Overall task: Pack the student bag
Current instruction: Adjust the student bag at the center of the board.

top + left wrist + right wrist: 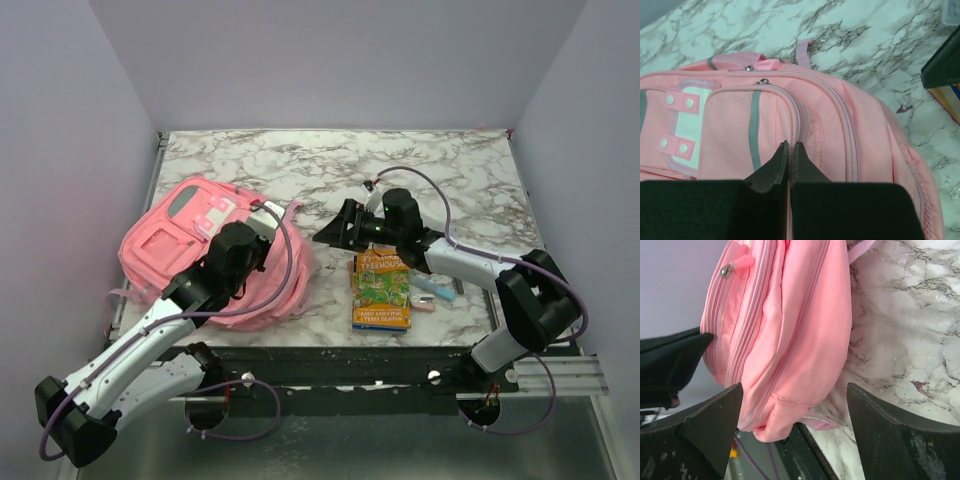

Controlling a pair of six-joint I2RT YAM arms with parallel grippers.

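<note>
Student bag (160,250) lies flat, front face up, on the left part of the marble table (400,160). Its long axis runs diagonally from far-left to near-right. The top end with the handle loop (803,50) and zipper pulls (763,81) points right, toward the table's middle. The white patch (690,122) with pink snaps sits near the far edge of the front. Left gripper (790,146) is over the bag's front. Its jaws are pressed fully together and the tips are down on the zipper seam of the front pocket. Can't tell if any fabric is pinched between them. Right gripper (794,386) hovers just right of the bag's top end, pointing at it. Its jaws are spread wide and hold nothing. The bag's side fills the gap in the wrist view but is clear of both fingers. A picture book (382,290) lies flat to the right of the bag, apart from it. A small light-blue and pink item (435,288) sits just beyond the book, on the side away from the bag.
</note>
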